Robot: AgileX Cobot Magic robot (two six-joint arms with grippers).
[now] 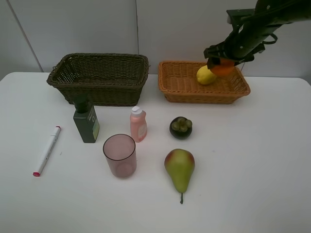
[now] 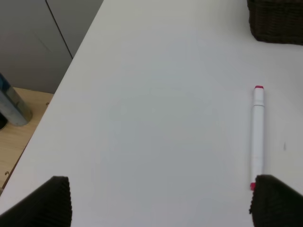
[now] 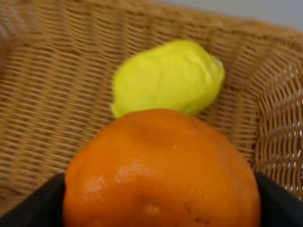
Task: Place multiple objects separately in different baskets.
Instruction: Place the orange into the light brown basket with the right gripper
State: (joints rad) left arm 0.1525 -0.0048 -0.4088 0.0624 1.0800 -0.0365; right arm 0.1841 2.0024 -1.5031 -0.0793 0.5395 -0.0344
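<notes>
One fruit, the lemon [image 1: 206, 75], is lying in the tan basket [image 1: 180, 90] at upper right; the right gripper [image 1: 221, 65] is holding the orange [image 3: 161, 175] above it. Six more are waiting on the table [image 1: 243, 170]; the left gripper [image 2: 161, 203] is gaping wide beside the marker [image 2: 258, 137].

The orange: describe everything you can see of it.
The orange is a round, bright orange fruit with glossy, finely dimpled skin and a few small dark specks. It is whole and looks undamaged. The right gripper is shut on it, clasping it from both sides, and holds it over the light orange-tan wicker basket, towards that basket's right end in the high view. The yellow lemon lies in the basket beside it; whether the two touch cannot be told.
</notes>
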